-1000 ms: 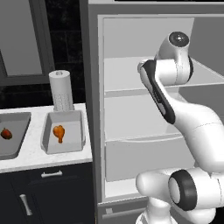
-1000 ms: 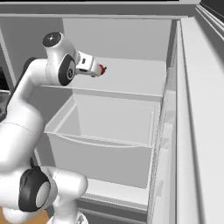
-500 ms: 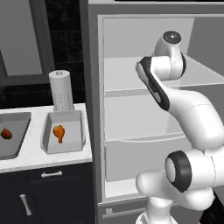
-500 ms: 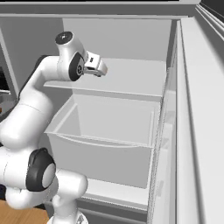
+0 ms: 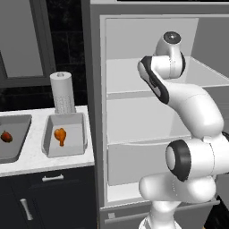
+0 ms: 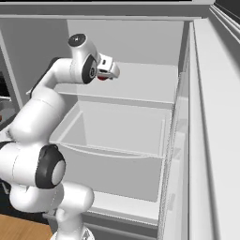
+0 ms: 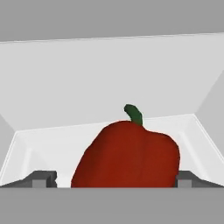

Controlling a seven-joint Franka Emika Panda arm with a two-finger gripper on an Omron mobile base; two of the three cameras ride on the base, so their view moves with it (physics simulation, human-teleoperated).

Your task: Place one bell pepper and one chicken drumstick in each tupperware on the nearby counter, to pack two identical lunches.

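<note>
Tupperware sits at the left of the left base view: one grey tub (image 5: 9, 145) at the far left edge with a reddish item, probably a pepper (image 5: 6, 136), inside, and a second tub (image 5: 65, 135) just right of it holding a chicken drumstick (image 5: 60, 135). Both rest on the white counter (image 5: 44, 161), beside a paper towel roll (image 5: 62, 93). Right of them stands the open fridge (image 5: 147, 112), where the white arm (image 5: 179, 94) reaches onto an upper shelf (image 6: 140, 84). In the hand view, a red bell pepper (image 7: 129, 155) with a green stem lies centre frame between the gripper (image 7: 111, 179) fingertips (image 7: 41, 178), which stand wide apart and straddle it, apparently lined up to close on it for the second tub.
</note>
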